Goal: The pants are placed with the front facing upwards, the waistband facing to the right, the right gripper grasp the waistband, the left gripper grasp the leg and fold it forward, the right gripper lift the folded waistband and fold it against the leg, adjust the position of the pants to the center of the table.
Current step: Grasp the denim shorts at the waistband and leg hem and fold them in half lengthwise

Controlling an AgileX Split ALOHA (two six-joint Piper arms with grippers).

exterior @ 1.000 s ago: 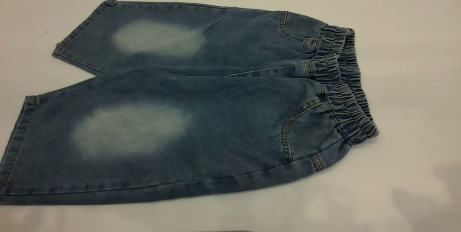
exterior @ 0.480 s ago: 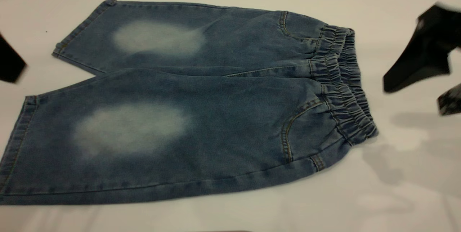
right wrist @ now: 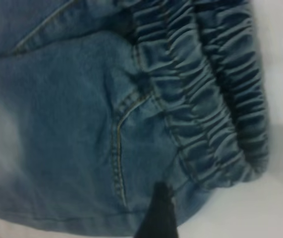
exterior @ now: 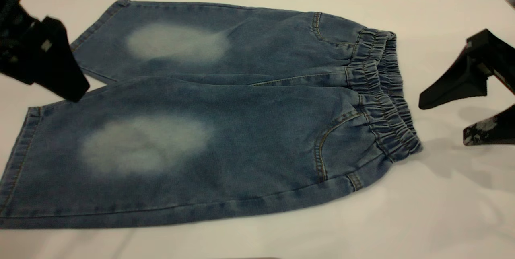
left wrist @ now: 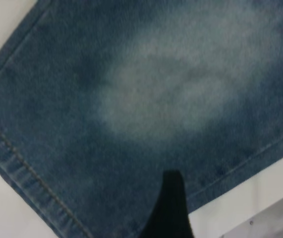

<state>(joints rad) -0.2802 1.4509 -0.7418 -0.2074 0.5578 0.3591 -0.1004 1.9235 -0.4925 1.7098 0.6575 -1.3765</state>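
Faded blue denim pants lie flat on the white table – black wedge-jawed right gripper gapes empty beside the ruffled waistband, whose gathers show closest in the right wrist view – black left gripper's spread can't be told

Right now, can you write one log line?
pants: flat, unfolded | left gripper: above leg | right gripper: open, beside waistband
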